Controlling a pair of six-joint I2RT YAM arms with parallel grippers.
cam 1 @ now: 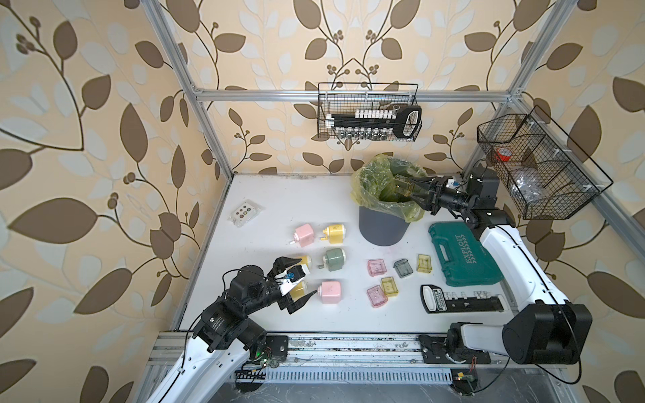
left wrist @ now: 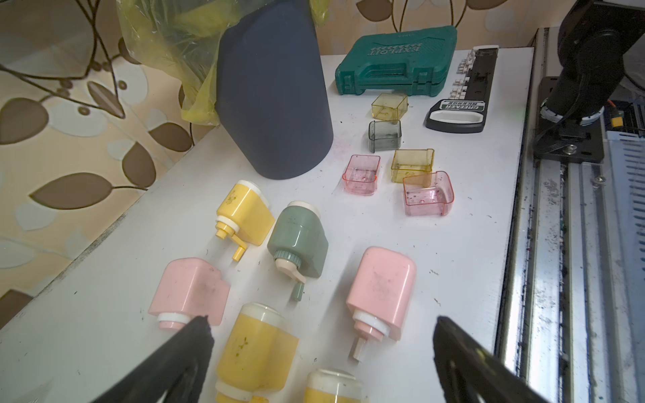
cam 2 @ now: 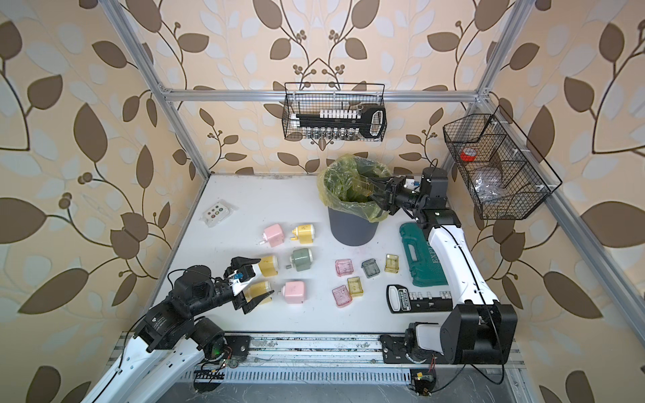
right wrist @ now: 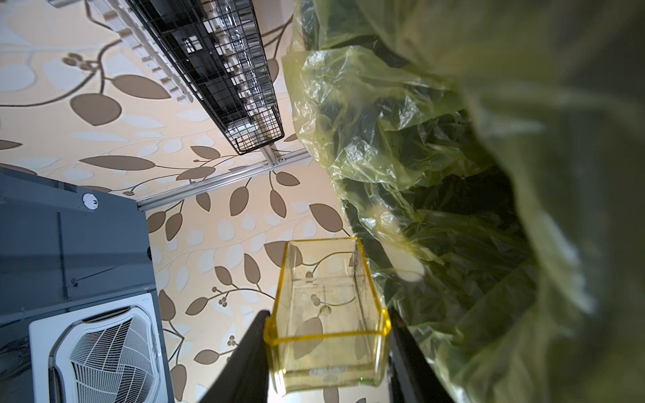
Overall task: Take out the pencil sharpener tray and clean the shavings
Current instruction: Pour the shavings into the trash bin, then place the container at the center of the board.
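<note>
over the far bagged bin (cam 1: 382, 226), the right gripper (cam 1: 410, 190) clamps the yellow sharpener tray (right wrist: 328, 314) by its side walls, long axis running leftward from the wrist, looking empty; the left gripper (cam 1: 305, 277) gapes above near-left yellow sharpeners (left wrist: 254, 349).

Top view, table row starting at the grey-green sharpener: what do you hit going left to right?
Grey-green plastic pencil sharpener → clear pink plastic tray → smoky grey clear plastic tray → clear yellow plastic tray → teal plastic tool case.
</note>
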